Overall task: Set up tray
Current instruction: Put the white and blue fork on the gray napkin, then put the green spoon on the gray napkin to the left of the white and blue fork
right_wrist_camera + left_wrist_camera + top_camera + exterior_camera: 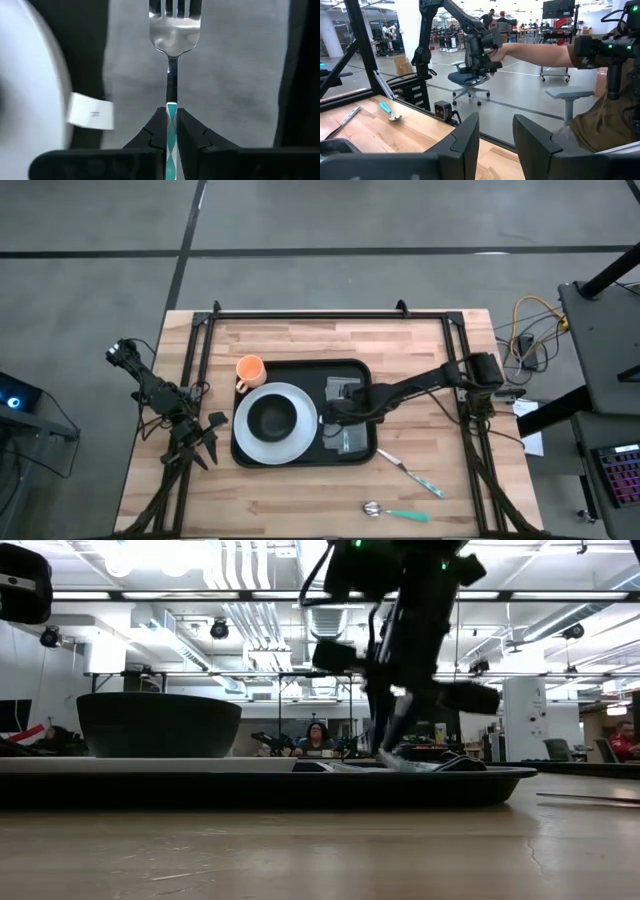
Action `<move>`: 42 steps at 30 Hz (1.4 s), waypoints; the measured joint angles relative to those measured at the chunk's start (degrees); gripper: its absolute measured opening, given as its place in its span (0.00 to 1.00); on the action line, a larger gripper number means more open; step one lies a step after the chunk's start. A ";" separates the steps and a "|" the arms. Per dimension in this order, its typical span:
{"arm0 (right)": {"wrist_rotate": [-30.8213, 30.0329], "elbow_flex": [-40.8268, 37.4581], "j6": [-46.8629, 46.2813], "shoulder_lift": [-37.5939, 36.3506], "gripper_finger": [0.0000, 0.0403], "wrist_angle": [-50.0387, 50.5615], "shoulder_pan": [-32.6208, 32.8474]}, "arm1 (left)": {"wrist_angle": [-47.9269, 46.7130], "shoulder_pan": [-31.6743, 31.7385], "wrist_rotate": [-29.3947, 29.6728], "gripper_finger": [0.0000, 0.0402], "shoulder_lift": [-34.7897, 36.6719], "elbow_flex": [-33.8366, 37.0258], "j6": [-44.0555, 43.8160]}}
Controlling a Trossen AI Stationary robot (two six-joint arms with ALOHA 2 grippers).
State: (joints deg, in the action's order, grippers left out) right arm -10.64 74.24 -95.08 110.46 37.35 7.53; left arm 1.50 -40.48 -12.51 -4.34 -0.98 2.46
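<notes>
The black tray (352, 370) lies mid-table; in the low view the tray (250, 785) fills the foreground. On its left half a white plate (290, 445) carries a black bowl (272, 418); the bowl (158, 725) also shows in the low view. A grey napkin (347, 442) covers the tray's right part. My right gripper (335, 413) hangs over the napkin (225, 75), shut on a teal-handled fork (174, 30). My left gripper (200, 445) waits open at the table's left edge. My right gripper (171, 130) pinches the fork's teal handle (171, 107) between its two fingertips (157, 125). The fingers run along the fork, and the tines point away from them over the napkin. Whether the fork rests on the napkin I cannot tell.
An orange cup (249, 370) stands by the tray's far left corner. A knife (412, 473) and a teal-handled spoon (395, 512) lie on the wood near the right front. A white label (90, 112) sits beside the plate's rim. People sit in the room behind.
</notes>
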 joint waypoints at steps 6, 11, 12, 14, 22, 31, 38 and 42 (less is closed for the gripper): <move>1.67 0.26 2.07 2.53 0.03 -0.19 -1.03 | 0.00 0.01 0.02 0.25 -0.27 0.00 0.00; 1.70 0.31 3.42 2.55 0.03 -0.04 -1.82 | 0.00 0.01 0.02 0.25 -0.26 0.00 0.00; 1.69 0.33 3.53 2.55 0.03 0.00 -1.97 | -0.01 0.01 0.02 0.25 -0.26 0.00 0.00; 1.69 0.33 3.68 2.55 0.03 0.09 -2.24 | 0.00 0.01 0.02 0.25 -0.26 0.00 0.00; 1.67 0.35 3.73 2.53 0.04 1.03 -2.58 | -0.01 0.01 0.02 0.25 -0.26 -0.01 0.00; 3.02 0.35 3.62 2.53 0.16 1.26 -2.63 | 0.00 0.01 0.02 0.25 -0.26 -0.01 0.00; 3.89 0.35 3.61 2.53 0.22 1.24 -2.68 | -0.02 0.01 0.02 0.25 -0.26 0.00 0.00; 6.91 0.35 4.58 2.41 0.23 1.29 -3.05 | 0.00 0.01 0.02 0.25 -0.26 -0.01 0.00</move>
State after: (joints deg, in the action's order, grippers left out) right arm -3.73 74.59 -90.50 112.87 38.63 4.48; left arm 1.50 -40.47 -12.49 -4.60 -0.99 2.46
